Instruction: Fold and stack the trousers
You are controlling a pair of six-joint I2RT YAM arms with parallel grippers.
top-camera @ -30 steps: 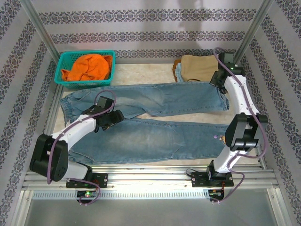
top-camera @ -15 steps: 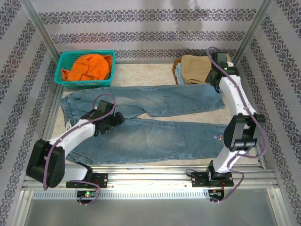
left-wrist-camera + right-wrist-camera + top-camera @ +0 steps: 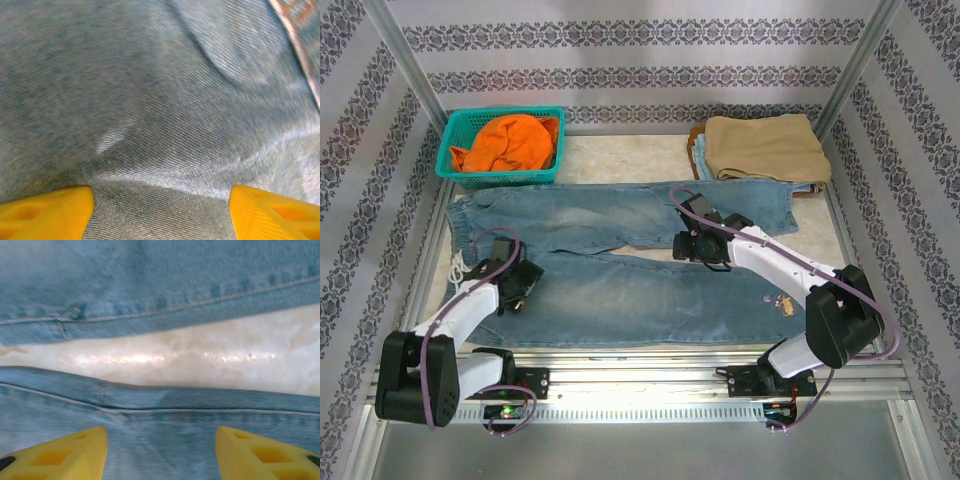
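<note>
Top external has the jeans [image 3: 650,300] spread flat across mid-frame on the counter [image 3: 620,160], legs running right. Left pincer [image 3: 525,280] sits lower left on the near leg, right pincer [image 3: 685,245] at centre over the gap between the legs. Both are spread wide, gripping nothing.

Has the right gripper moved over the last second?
Yes. The right gripper swung left and nearer, away from the tan trousers, to the gap between the legs of the jeans.
</note>
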